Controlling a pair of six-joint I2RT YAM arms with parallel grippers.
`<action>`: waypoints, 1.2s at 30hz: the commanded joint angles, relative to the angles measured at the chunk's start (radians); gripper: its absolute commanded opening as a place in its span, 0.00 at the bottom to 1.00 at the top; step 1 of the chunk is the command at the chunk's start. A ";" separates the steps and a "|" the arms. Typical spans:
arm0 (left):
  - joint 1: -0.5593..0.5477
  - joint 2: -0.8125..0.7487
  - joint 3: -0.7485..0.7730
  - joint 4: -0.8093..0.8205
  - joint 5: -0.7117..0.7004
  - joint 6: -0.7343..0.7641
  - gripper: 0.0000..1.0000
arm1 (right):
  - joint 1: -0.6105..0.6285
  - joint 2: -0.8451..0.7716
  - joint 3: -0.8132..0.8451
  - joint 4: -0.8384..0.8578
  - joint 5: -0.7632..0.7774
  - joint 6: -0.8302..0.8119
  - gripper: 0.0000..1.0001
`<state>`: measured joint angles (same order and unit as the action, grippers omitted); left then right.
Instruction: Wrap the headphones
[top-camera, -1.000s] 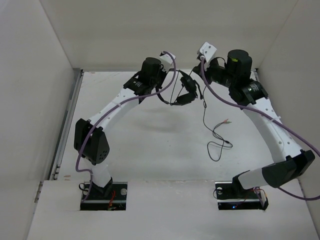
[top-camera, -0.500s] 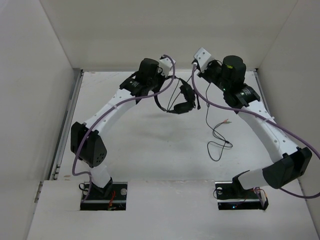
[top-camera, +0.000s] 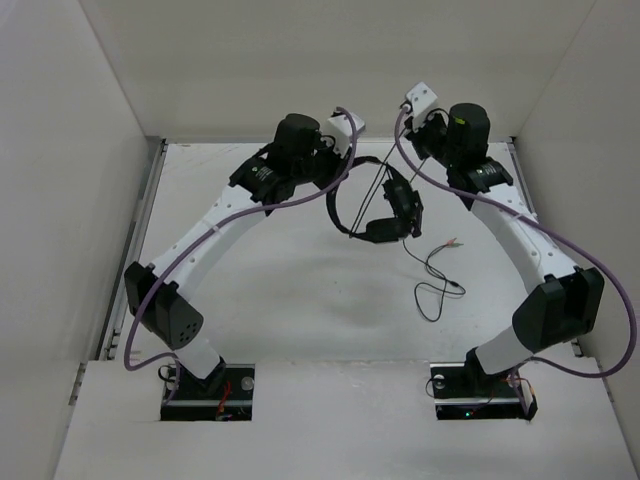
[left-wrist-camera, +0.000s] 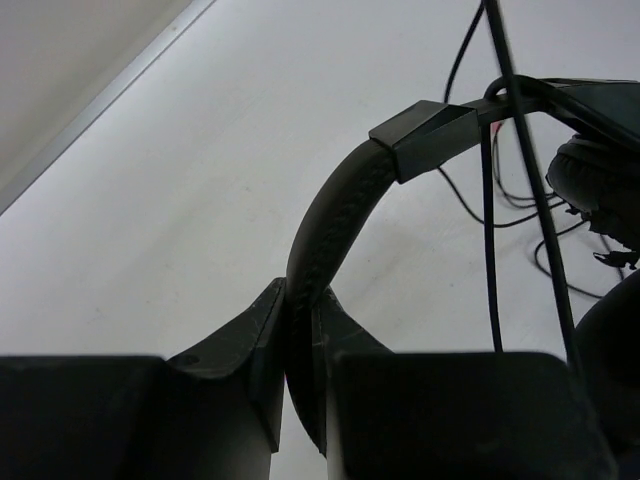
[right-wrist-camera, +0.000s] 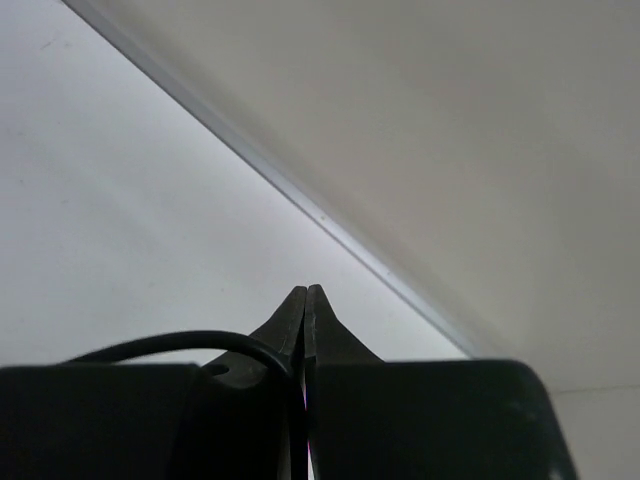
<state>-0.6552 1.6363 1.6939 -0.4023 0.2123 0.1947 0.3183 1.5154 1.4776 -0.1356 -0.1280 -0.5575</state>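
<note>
The black headphones (top-camera: 390, 212) hang in the air above the table's back middle. My left gripper (top-camera: 335, 188) is shut on their headband (left-wrist-camera: 340, 210); in the left wrist view the band rises from between my fingers (left-wrist-camera: 300, 300) to a slider clip, with an earcup (left-wrist-camera: 600, 180) at the right. My right gripper (top-camera: 408, 148) is just right of them, shut on the thin black cable (right-wrist-camera: 180, 343), which loops in from the left between the fingers (right-wrist-camera: 306, 292). The rest of the cable (top-camera: 432, 272) lies on the table, with its plugs (top-camera: 455, 242) at the right.
White walls enclose the table on three sides; the back wall's edge (right-wrist-camera: 330, 225) is close in front of my right gripper. Purple arm cables (top-camera: 250, 205) run along both arms. A rail (top-camera: 135, 240) runs along the left edge.
My left gripper has carried the headphones to the right and nearer, so they hang lower in the top view. My right gripper has moved slightly back, still holding the cable.
</note>
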 joint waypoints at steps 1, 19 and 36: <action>-0.001 -0.110 0.095 0.046 0.097 -0.078 0.01 | -0.087 0.032 0.075 0.064 -0.100 0.213 0.06; -0.033 0.080 0.688 0.020 0.228 -0.319 0.02 | -0.166 0.137 -0.072 0.434 -0.708 1.071 0.08; 0.139 0.200 0.920 0.168 -0.037 -0.313 0.03 | 0.034 0.086 -0.447 0.761 -0.757 1.341 0.19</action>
<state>-0.5331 1.8675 2.5496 -0.3847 0.2726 -0.1154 0.3439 1.6482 1.0420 0.5385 -0.8703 0.7650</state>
